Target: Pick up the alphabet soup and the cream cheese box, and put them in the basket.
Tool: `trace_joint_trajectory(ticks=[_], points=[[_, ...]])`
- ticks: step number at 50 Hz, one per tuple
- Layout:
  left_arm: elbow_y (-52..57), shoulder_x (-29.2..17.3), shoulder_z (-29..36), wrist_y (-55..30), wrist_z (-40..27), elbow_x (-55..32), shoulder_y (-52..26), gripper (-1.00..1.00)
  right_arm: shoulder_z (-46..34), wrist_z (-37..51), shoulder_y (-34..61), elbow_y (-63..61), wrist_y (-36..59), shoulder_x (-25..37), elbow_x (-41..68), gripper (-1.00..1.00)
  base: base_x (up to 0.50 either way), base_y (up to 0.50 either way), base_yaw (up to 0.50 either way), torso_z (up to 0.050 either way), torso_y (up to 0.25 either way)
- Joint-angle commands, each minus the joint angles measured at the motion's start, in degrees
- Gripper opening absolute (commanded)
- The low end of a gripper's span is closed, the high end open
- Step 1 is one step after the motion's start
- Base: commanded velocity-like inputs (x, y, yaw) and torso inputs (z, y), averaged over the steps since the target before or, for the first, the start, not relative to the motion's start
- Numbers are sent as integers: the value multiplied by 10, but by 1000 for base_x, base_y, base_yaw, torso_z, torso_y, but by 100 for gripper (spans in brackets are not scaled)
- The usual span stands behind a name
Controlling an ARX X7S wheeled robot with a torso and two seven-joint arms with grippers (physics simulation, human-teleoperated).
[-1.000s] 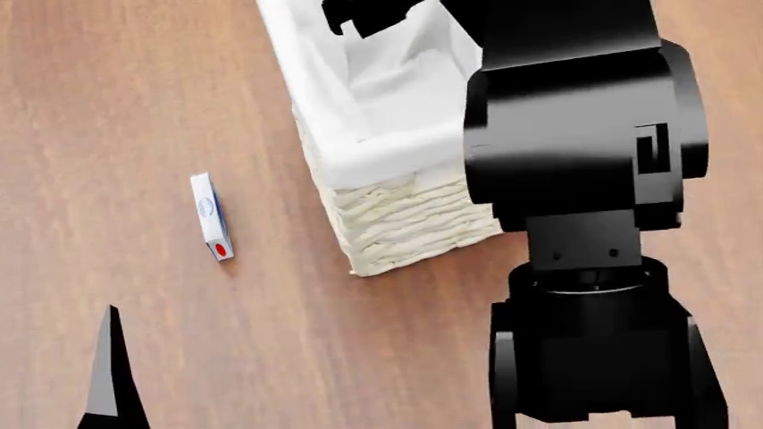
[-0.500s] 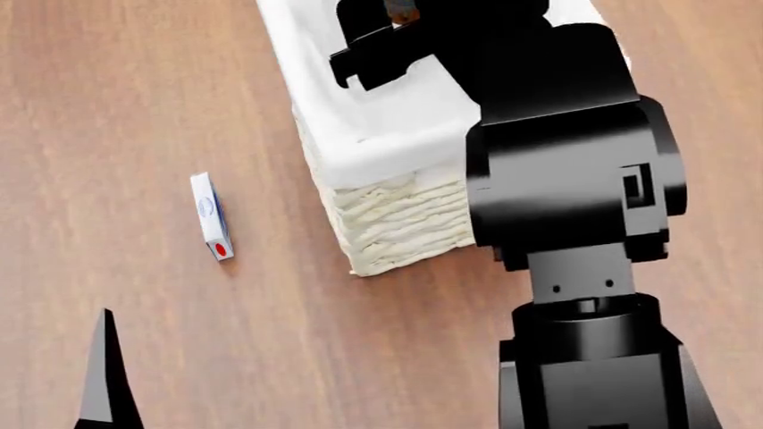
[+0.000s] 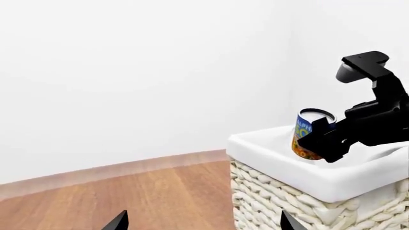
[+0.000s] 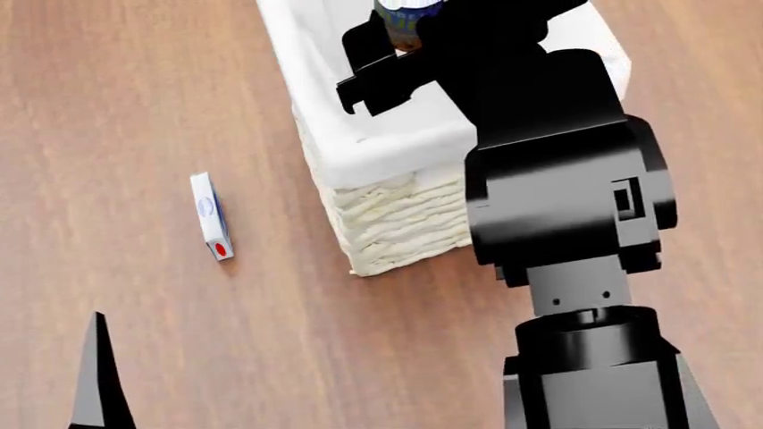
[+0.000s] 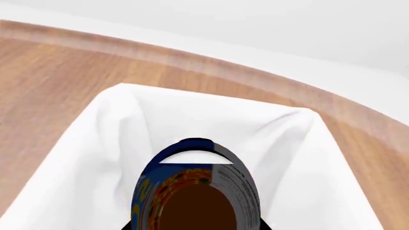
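Note:
My right gripper (image 4: 412, 40) is shut on the alphabet soup (image 4: 403, 16), a blue can with a yellow-orange lower part, and holds it above the open basket (image 4: 394, 223). The left wrist view shows the can (image 3: 309, 133) upright just over the basket's white liner rim (image 3: 300, 167). The right wrist view looks past the can (image 5: 195, 191) down into the liner (image 5: 96, 158). The cream cheese box (image 4: 211, 215) lies flat on the floor left of the basket. My left gripper (image 3: 203, 225) is open and empty, low near the floor; one of its fingers (image 4: 96, 384) shows at the bottom left.
The wooden floor (image 4: 143, 107) spreads around the basket. A white wall with a baseboard (image 3: 128, 165) stands behind the basket. My black right arm (image 4: 560, 206) covers the basket's right side in the head view.
My right arm has come down toward the basket, bringing the soup can into the head view above the liner. The left finger has slid slightly down and left. The box has not moved.

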Motion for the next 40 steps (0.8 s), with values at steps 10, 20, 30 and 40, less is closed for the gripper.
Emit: trace_joint_trajectory(ticks=[10, 20, 30, 40], points=[[5, -5, 0, 6, -4, -2, 8, 100, -22, 2, 8, -11, -2, 6, -1, -100, 0, 0, 0, 0, 1], [6, -5, 2, 3, -6, 1, 6, 100, -25, 10, 11, 1, -11, 8, 4, 100, 0, 0, 0, 0, 1], [2, -6, 3, 8, -6, -1, 7, 100, -31, 13, 12, -2, -9, 10, 8, 100, 0, 0, 0, 0, 0], [5, -8, 2, 4, -8, -1, 7, 100, -34, 16, 9, -12, -8, 11, 14, 100, 0, 0, 0, 0, 0]])
